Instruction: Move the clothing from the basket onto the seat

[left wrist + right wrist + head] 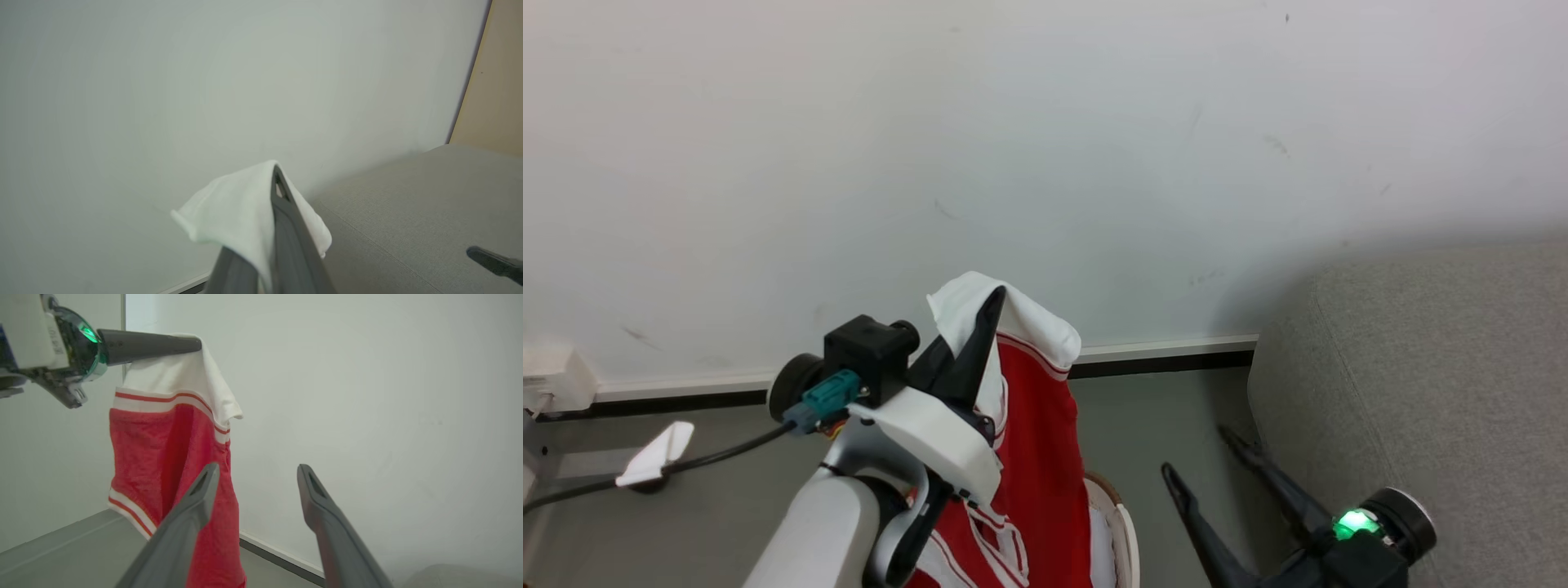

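Aloft, left jaws pinch soft red-white mesh clothing [1037, 457]; right jaws spread, empty

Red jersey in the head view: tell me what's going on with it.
The left gripper is shut on the white edge of the clothing and holds it up in the air, with the red body hanging down at the basket. The right gripper is open and empty, low beside the seat. The garment is not yet on the seat.
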### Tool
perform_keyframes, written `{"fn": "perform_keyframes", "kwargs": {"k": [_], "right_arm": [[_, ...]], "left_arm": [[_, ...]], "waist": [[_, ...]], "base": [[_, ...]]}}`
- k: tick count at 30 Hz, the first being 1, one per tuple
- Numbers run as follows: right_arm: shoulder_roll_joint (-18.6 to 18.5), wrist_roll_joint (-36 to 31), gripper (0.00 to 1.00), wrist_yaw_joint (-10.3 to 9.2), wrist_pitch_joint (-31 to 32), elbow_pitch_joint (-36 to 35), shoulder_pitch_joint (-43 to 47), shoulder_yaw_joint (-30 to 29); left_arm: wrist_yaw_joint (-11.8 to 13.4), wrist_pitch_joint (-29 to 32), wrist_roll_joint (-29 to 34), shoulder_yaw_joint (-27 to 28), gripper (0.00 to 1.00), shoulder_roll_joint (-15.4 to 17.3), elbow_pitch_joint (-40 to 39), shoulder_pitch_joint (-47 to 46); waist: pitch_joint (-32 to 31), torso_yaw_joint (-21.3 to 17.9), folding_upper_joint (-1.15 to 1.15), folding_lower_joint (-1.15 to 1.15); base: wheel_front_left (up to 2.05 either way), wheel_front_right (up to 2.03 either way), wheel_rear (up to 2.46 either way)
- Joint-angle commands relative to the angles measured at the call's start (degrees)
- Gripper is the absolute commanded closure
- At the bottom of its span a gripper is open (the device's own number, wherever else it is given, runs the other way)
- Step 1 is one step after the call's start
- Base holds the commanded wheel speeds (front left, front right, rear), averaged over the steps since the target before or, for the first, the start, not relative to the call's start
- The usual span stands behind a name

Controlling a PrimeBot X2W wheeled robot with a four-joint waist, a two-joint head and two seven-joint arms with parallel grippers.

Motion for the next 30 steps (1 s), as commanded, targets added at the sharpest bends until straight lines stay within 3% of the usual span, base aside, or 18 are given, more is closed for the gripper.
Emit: {"fn": "perform_keyframes", "kwargs": {"k": [1,10,17,25,27,28,30], "right_arm": [[-0.84,0.27,0.00,-0.12,-0.17,0.36,-1.23,1.75],[-4.17,2.50,0.00,-0.13,-0.11,4.23,-9.61,11.45],[-6.50,4.40,0.00,-0.13,-0.11,11.92,-15.99,17.43],[-2.28,9.95,0.00,-0.13,-0.09,22.91,-21.26,21.42],[-1.37,12.97,0.89,-0.13,1.01,26.39,-21.84,23.39],[-0.62,15.72,1.00,-0.13,1.06,27.26,-22.04,23.71],[0.09,20.43,1.00,-0.13,1.23,28.30,-22.39,23.80]], "left_arm": [[0.28,0.11,-0.15,-0.14,1.00,-0.30,-0.43,0.36],[0.25,0.52,-0.51,-3.24,1.00,-1.90,-2.07,-0.61],[-0.47,1.31,-1.01,-5.76,1.00,-2.45,-4.05,-0.99],[-1.27,1.77,-2.69,-9.05,1.00,-3.34,-7.40,-0.63],[-1.09,1.85,-3.01,-9.42,1.00,-3.46,-7.42,-0.76],[-0.85,1.74,-3.04,-9.25,1.00,-3.46,-7.19,-0.85],[-0.37,1.43,-3.16,-8.75,1.00,-3.20,-6.42,-0.81]], "waist": [[-0.08,0.02,0.00,0.01],[-0.62,0.20,0.00,0.01],[-0.56,0.50,0.00,0.01],[-0.29,0.92,0.00,0.01],[-0.25,1.32,0.00,0.01],[-0.20,1.49,0.00,0.01],[-0.11,1.75,0.00,0.01]], "base": [[0.00,0.00,0.00],[0.00,0.00,0.00],[0.00,0.00,0.00],[0.00,0.00,0.00],[0.00,0.00,0.00],[0.00,0.00,0.00],[0.00,0.00,0.00]]}}
